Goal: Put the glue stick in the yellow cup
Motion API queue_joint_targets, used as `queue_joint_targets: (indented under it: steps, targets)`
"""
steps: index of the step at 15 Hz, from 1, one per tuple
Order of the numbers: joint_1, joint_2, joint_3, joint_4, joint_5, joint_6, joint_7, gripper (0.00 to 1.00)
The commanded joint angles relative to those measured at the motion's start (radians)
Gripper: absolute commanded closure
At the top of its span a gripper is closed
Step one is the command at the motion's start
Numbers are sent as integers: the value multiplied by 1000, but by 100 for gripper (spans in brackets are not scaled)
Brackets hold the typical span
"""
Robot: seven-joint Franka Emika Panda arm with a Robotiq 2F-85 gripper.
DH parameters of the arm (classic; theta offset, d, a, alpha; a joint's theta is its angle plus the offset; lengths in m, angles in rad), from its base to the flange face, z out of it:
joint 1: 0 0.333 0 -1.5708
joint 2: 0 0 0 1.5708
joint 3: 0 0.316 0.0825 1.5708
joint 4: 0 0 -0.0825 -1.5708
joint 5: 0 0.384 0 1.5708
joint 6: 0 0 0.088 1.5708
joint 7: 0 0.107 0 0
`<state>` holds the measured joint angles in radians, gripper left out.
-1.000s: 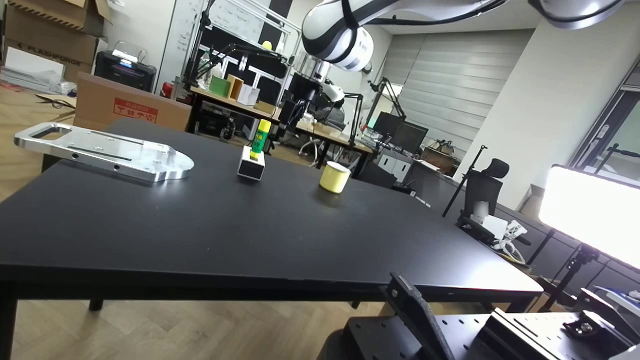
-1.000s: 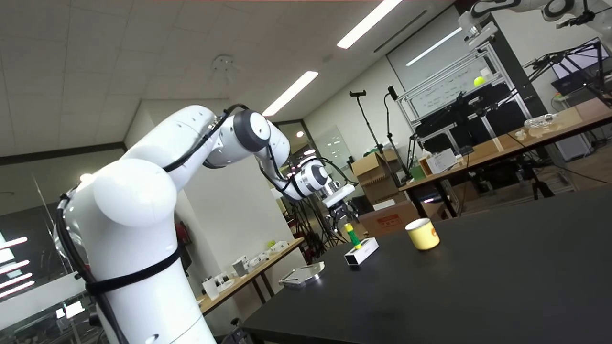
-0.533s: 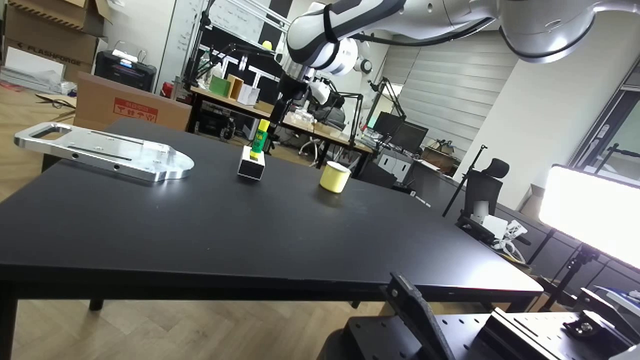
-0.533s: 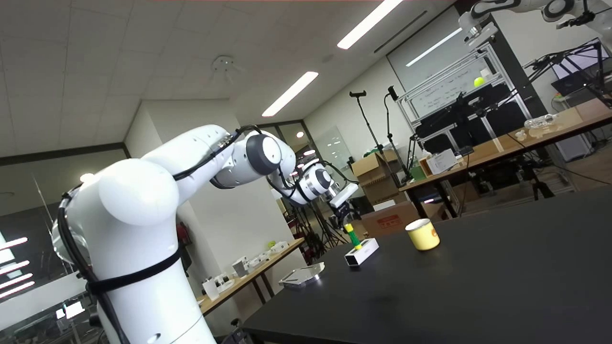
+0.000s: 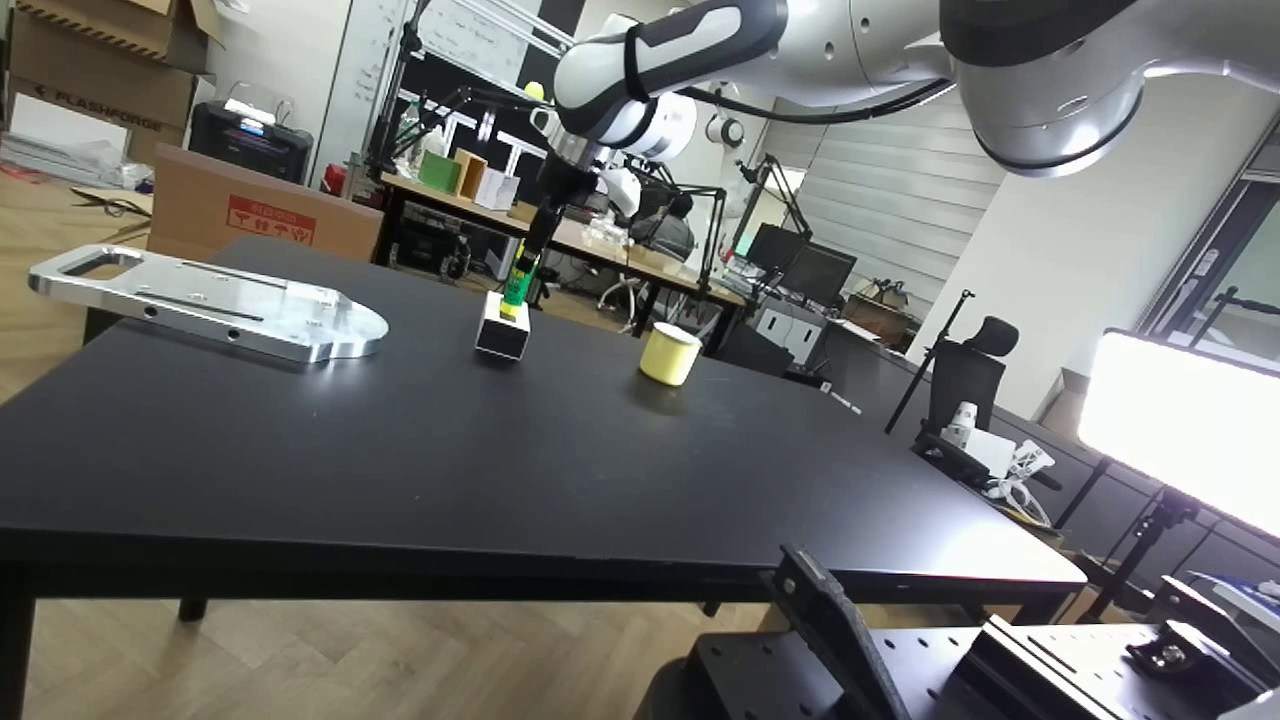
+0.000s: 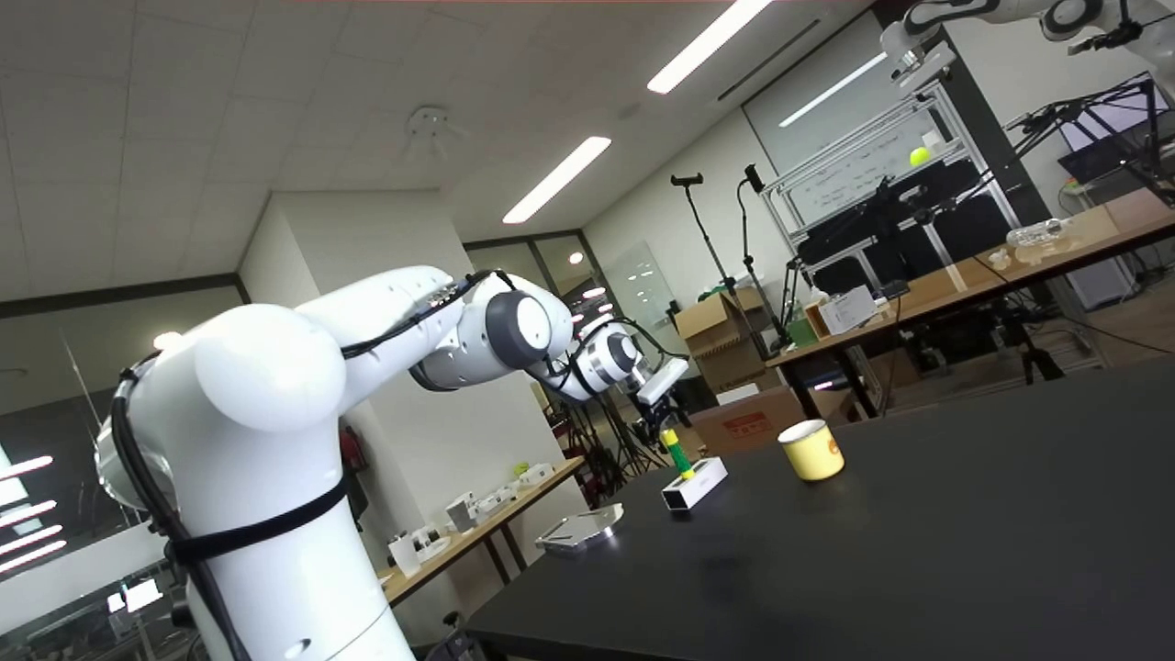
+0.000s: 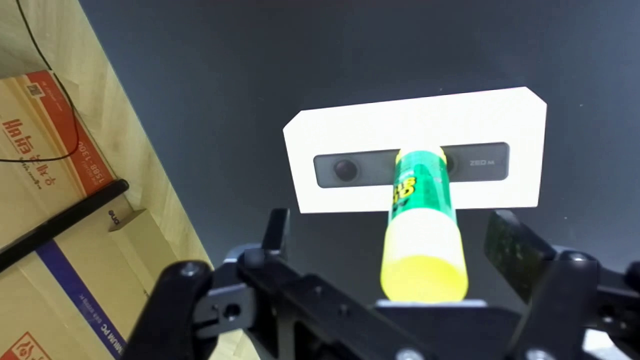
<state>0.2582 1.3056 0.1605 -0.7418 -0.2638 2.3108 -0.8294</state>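
Note:
The glue stick (image 5: 514,290), green with a yellow cap, stands upright on a white box (image 5: 503,333) on the table. It shows also in an exterior view (image 6: 678,456) and the wrist view (image 7: 424,192). My gripper (image 7: 391,222) is open around the capped end, with a visible gap on each side in the wrist view. In both exterior views the gripper (image 5: 528,256) is at the top of the glue stick. The yellow cup (image 5: 668,358) stands upright on the table, apart from the box; it also shows here (image 6: 811,452). It is out of the wrist view.
A flat silver metal plate (image 5: 215,298) lies on the black table (image 5: 450,450), on the far side of the box from the cup. The table edge runs close behind the box. Cardboard boxes (image 7: 60,210) stand on the floor beyond that edge.
The arm has come down and the gripper has moved from beside the glue stick to around its top. The glue stick, the white box and the cup have not moved.

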Motion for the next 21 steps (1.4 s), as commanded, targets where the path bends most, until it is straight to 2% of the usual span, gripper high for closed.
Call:
queue_joint_targets:
  steps: [1, 8, 10, 11, 16, 21]
  targets:
    - [23, 55, -8, 111, 40, -65, -28, 26]
    - [28, 88, -11, 184, 92, -131, -25, 75]
    - [17, 67, -8, 167, 76, -125, -4, 88]
    - [13, 55, -16, 166, 73, -129, 11, 91]
    - [-26, 3, -61, 191, 65, -120, 70, 91]
    - [-126, -42, -91, 190, 81, -105, 121, 91]
